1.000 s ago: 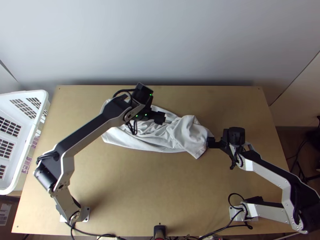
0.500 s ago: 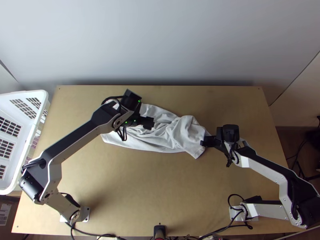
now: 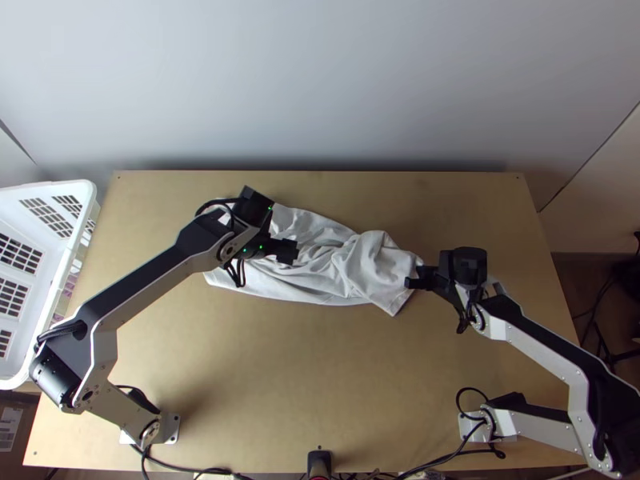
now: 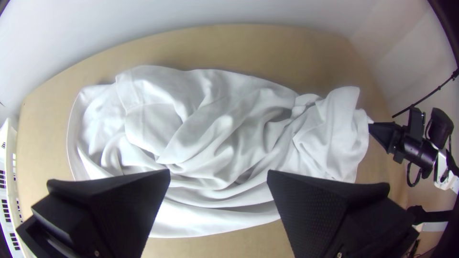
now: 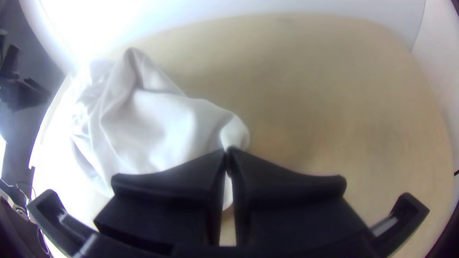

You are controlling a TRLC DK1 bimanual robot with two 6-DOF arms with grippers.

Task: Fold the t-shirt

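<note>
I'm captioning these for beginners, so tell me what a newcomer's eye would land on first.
First, the rumpled white t-shirt, sprawled across the far part of the wooden table. Next, the two arms: the left tool hangs open above the cloth, while the right tool pinches its right-hand end. A white basket stands out at the top view's left edge.
</note>
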